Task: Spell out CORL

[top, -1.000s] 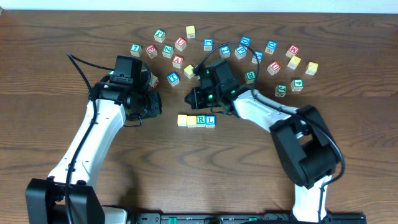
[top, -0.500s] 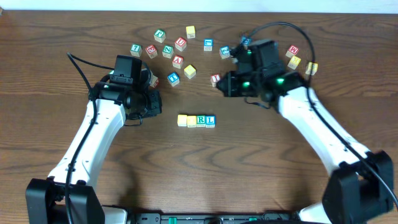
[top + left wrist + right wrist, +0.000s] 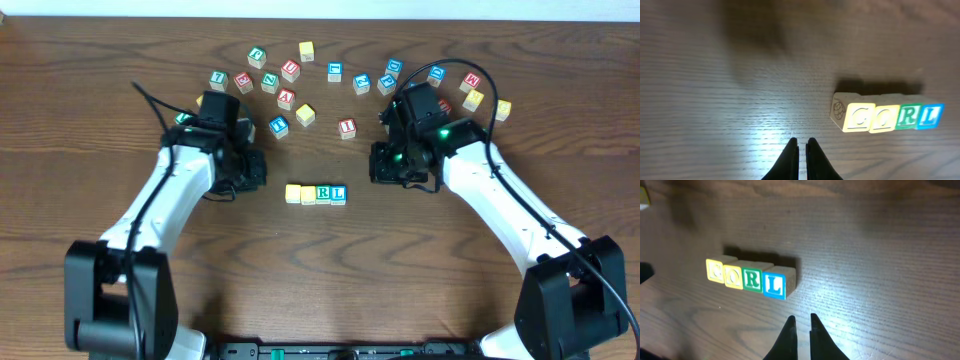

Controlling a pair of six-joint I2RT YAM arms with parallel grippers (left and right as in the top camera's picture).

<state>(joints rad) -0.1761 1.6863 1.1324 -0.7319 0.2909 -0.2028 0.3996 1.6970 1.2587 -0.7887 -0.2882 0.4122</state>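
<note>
Bare table lies between my left pincer and the CORL row, likewise before my right pincer, while scattered letter cubes crowd the far side.

Letters on the yellow cubes are illegible overhead — the right wrist view crops a yellow block, perhaps.

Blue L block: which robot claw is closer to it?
Right. The right gripper hangs just past the blue L block, at its end of the row, not touching. The left gripper is off the row's opposite, yellow end.
</note>
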